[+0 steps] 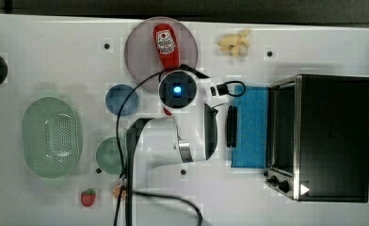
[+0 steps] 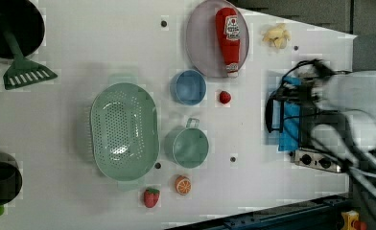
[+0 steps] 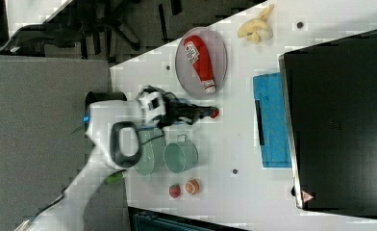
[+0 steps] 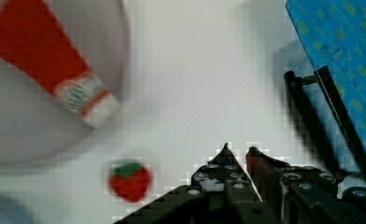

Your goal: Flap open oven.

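My arm reaches over the white counter (image 1: 51,52), wrist bent down, jaws (image 4: 237,151) nearly closed and gripping nothing. The oven (image 1: 333,136) sits at the top view's right edge; its blue glass door (image 1: 251,125) lies flapped down flat, its black handle (image 1: 231,126) just beside my wrist. A strawberry (image 4: 130,181) lies near my jaws.

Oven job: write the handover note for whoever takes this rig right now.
End effector: fingertips close together with nothing between them, above the bare table, beside the oven's bar handle.
Oven: at the top view's right. Its blue glass door lies folded down flat on the table, handle at the far edge.
Done: the door looks fully flapped open.
Left: probably just pull the arm back. Mind the small strawberry and the ketchup bottle on its plate.
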### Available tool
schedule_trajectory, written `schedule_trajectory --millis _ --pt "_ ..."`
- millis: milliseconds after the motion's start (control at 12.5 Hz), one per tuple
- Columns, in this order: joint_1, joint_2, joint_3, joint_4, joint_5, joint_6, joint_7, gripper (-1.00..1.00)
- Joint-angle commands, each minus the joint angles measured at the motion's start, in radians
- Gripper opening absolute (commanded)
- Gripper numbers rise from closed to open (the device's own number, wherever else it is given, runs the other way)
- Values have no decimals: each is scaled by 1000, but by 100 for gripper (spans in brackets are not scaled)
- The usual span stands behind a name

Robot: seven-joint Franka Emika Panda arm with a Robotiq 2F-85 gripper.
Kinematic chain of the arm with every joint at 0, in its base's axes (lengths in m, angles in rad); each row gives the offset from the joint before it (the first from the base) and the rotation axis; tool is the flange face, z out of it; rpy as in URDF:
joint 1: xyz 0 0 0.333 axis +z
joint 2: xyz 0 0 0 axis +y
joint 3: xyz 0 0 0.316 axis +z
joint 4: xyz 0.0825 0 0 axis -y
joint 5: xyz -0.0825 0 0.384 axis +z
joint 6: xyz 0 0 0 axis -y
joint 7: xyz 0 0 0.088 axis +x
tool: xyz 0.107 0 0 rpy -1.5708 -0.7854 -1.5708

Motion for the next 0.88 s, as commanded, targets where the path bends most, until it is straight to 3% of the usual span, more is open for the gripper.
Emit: schedule_trajectory --millis 80,880 --pt "-18 -104 -45 44 106 -88 71 -65" --pt "-18 -380 -47 212 120 -542 185 -65"
